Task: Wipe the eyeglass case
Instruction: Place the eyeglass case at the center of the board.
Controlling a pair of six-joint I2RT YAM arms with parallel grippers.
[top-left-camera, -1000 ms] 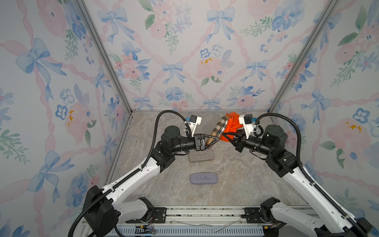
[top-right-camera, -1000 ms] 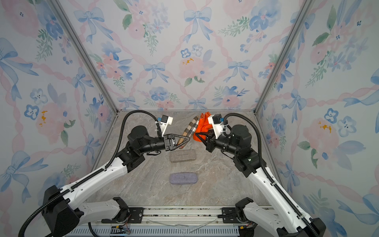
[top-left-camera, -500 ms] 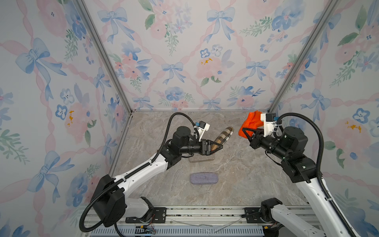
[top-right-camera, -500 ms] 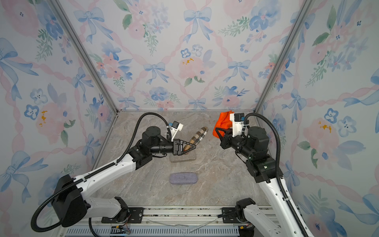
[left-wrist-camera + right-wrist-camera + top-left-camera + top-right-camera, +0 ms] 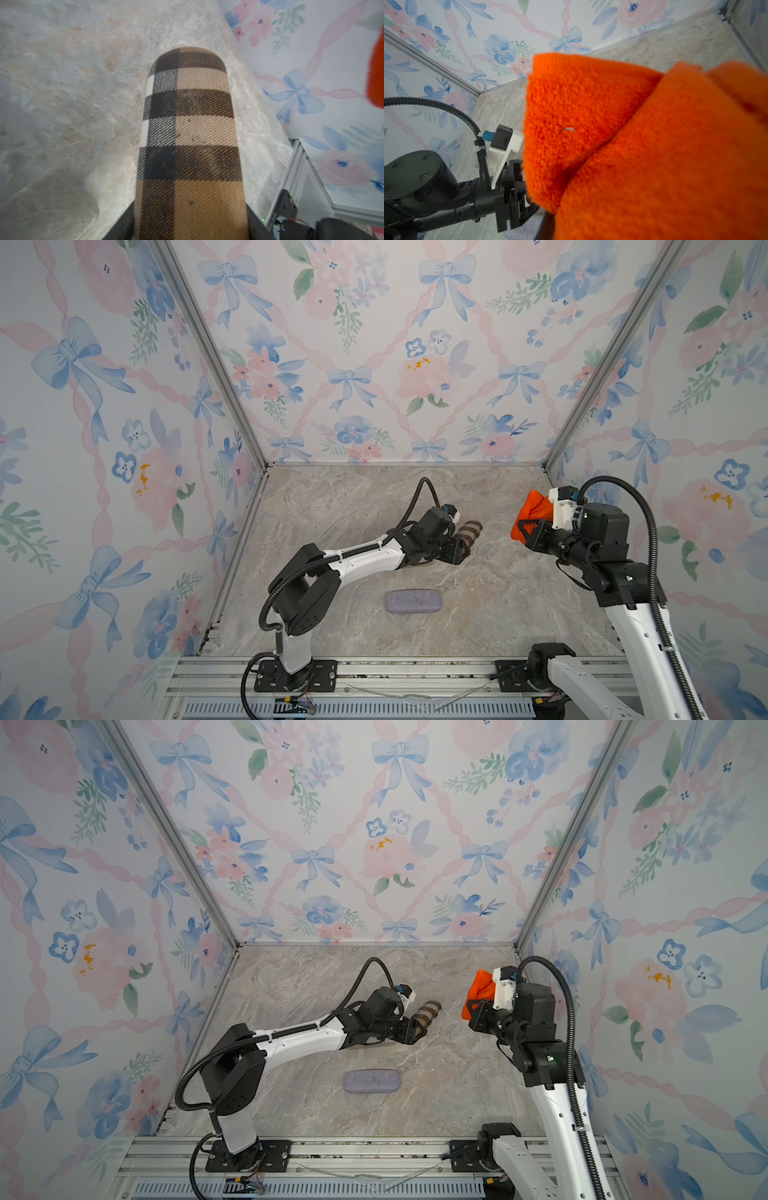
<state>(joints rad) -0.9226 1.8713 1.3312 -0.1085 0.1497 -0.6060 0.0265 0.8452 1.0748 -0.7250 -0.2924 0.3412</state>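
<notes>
Done wiping, lowering the case
My left end effector [image 5: 461, 548] clamps the eyeglass case [image 5: 470, 530] — right end effector [image 5: 525, 531] pinches the cloth [image 5: 536, 506].

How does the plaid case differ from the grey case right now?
The plaid case is brown-and-tan checked; the grey case is plain. The plaid case is clamped at one end in the left gripper; the grey case lies free on the table. The plaid case points slantwise toward the back; the grey case lies crosswise, nearer the front rail. Both are oblong with rounded ends.
</notes>
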